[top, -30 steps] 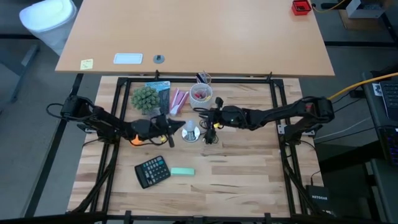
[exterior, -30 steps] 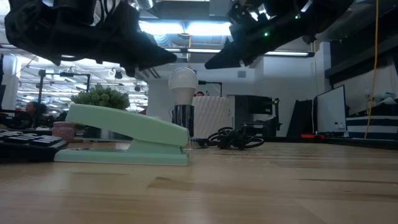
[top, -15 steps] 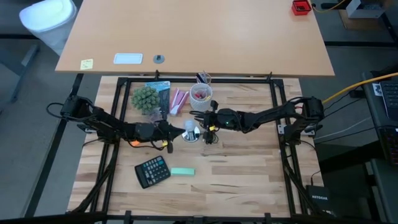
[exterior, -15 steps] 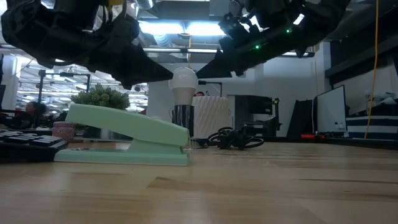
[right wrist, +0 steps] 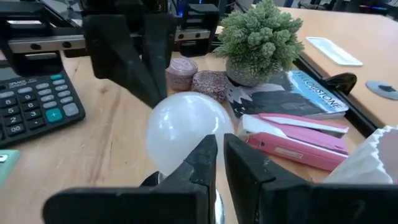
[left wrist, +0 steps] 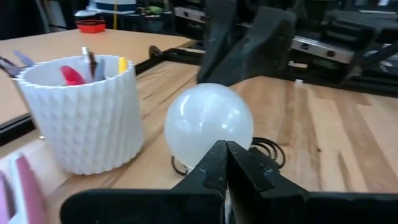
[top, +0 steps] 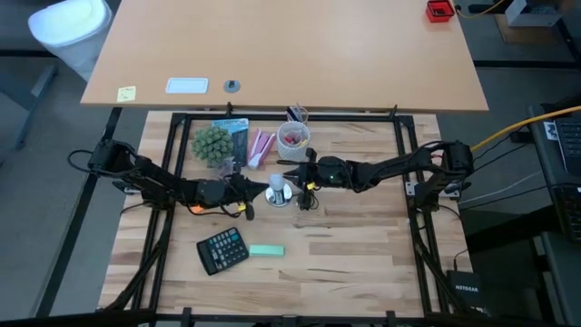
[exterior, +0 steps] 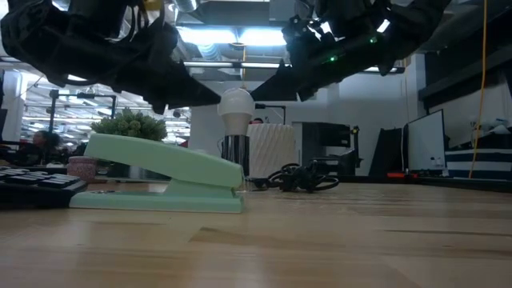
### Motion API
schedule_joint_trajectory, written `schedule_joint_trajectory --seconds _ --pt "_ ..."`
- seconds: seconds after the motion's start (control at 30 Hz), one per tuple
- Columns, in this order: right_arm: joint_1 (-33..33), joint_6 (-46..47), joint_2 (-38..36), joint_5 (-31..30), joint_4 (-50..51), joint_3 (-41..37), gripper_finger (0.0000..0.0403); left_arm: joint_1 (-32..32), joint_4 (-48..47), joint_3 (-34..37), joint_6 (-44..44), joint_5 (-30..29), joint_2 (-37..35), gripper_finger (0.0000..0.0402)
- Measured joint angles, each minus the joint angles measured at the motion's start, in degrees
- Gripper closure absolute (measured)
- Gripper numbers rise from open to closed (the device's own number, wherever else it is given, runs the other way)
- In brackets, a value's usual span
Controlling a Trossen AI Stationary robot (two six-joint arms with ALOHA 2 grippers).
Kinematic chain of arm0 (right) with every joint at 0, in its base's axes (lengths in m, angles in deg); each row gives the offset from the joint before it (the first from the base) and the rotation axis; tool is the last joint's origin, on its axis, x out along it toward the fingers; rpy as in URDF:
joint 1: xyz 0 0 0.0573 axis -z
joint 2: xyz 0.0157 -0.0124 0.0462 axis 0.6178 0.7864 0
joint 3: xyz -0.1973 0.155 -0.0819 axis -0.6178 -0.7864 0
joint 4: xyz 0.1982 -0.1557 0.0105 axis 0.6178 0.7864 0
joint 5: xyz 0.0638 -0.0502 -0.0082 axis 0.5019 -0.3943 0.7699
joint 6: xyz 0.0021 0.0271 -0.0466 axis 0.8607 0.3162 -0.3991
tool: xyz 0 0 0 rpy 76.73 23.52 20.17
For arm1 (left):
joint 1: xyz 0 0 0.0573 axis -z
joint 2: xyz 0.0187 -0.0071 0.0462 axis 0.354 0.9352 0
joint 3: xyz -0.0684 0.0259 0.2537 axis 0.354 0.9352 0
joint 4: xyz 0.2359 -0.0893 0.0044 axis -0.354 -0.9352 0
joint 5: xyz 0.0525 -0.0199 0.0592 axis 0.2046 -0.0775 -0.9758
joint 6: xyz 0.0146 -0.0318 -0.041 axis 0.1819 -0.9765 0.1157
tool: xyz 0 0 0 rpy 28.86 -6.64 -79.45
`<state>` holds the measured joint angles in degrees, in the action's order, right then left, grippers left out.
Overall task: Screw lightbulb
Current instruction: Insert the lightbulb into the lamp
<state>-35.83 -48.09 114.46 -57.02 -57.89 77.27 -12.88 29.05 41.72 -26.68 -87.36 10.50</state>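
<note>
The light wooden surface [top: 345, 254] is carrying a black calculator [top: 222, 250], a mint-green stapler [top: 266, 251], a pink stapler [top: 261, 147], a small green plant [top: 211, 143], a white ribbed cup [top: 293, 138], a book [top: 231, 132] and a coiled black cord [exterior: 304, 178].

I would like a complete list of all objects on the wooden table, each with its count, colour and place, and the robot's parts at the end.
Round pale whitish lightbulb: one, table centre, upright on a shiny silver base, between both grippers.
White ribbed cup: one, holding pens, behind the lightbulb.
Green spiky plant: one, back left.
Pink stapler: one, between plant and cup.
Dark book: one, beside the plant.
Black calculator: one, front left.
Mint-green stapler: one, right of the calculator.
Black coiled cord: one, right of the base.
Left gripper: fingers shut, tips at the lightbulb's left side.
Right gripper: fingers nearly closed, tips at the lightbulb's right side.
</note>
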Motion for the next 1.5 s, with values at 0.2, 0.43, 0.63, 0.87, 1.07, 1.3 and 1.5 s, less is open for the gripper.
schedule_joint_trajectory --seconds 0.2,0.43,0.63,0.87,1.07,1.3,1.5 --pt "0.0 2.7 -0.2 2.5 1.3 0.0 0.0363 0.0 -0.2 0.0 0.0 -3.1 0.1 0.04" --pt "-0.3 2.7 0.3 11.2 1.8 0.0 0.0363 -0.7 0.0 0.0 0.0 -6.1 0.1 0.04" --pt "-0.1 2.6 0.1 11.2 0.8 0.0 0.0363 -2.3 -0.1 0.0 -0.6 -6.3 0.1 0.04" --pt "-0.1 0.7 -2.0 7.8 -0.2 0.0 0.0363 -2.2 5.1 0.0 6.1 -7.3 0.1 0.04" --pt "-0.1 -2.3 -4.9 0.3 -0.4 0.0 0.0363 -0.9 11.8 0.0 10.6 -7.8 -0.1 0.04" --pt "-0.1 -2.3 -3.9 -8.8 -0.3 0.0 0.0363 2.0 10.9 0.0 6.6 0.6 -0.1 0.04" --pt "-0.1 -1.8 -1.0 -8.7 -0.8 0.0 0.0363 2.9 3.8 0.0 0.2 5.0 -0.1 0.04"
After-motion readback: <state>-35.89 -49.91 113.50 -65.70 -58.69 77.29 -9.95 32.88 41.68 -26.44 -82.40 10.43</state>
